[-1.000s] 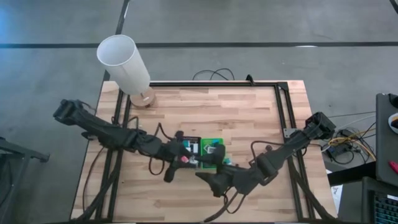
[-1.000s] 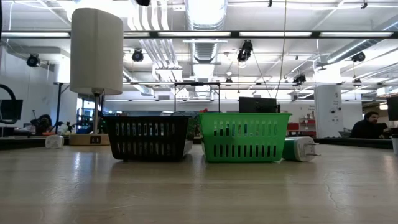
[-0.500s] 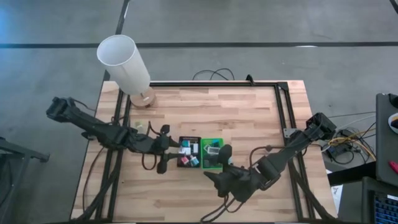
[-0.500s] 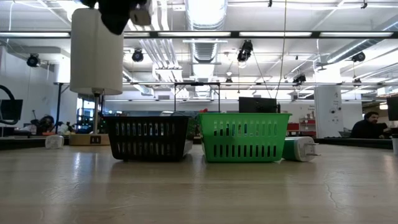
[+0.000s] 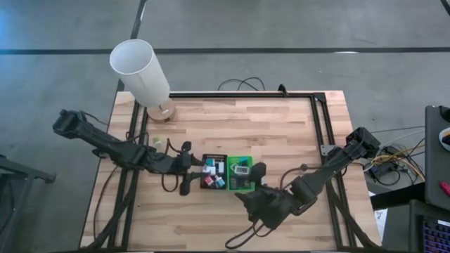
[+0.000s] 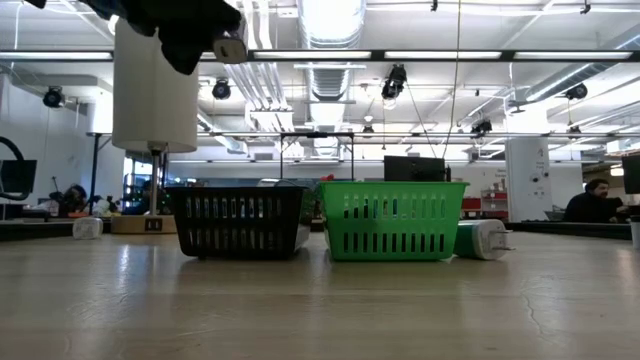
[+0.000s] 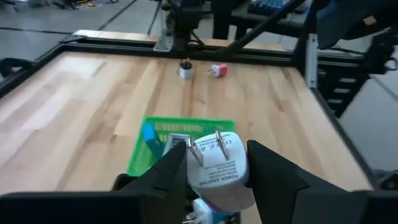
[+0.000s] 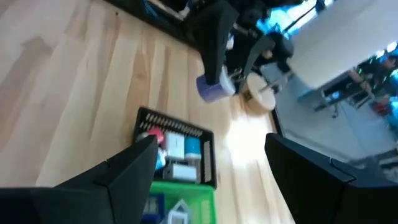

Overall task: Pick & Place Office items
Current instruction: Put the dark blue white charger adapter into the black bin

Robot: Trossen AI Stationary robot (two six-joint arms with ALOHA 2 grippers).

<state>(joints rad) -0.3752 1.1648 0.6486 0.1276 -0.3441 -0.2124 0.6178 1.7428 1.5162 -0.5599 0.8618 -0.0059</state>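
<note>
Office items: left gripper (image 7: 217,186) is clamping a white power adapter (image 7: 214,163) just left of the black tray (image 5: 213,173). It's looking light, rigid, smooth, so gripping across the flat body sides, clear of the prongs, seems best. Green tray (image 5: 240,175) is sitting right of black; right gripper (image 8: 211,168) is hovering nearer, fingers spread, empty.

Grey concrete floor (image 5: 295,28) surrounds the wooden table (image 5: 281,123); ceiling strip lights (image 6: 330,55) and ducts hang overhead.

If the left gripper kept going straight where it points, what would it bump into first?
Probably the green tray: the left gripper, shut on a white power adapter, points across it. Depth is hard to judge.
</note>
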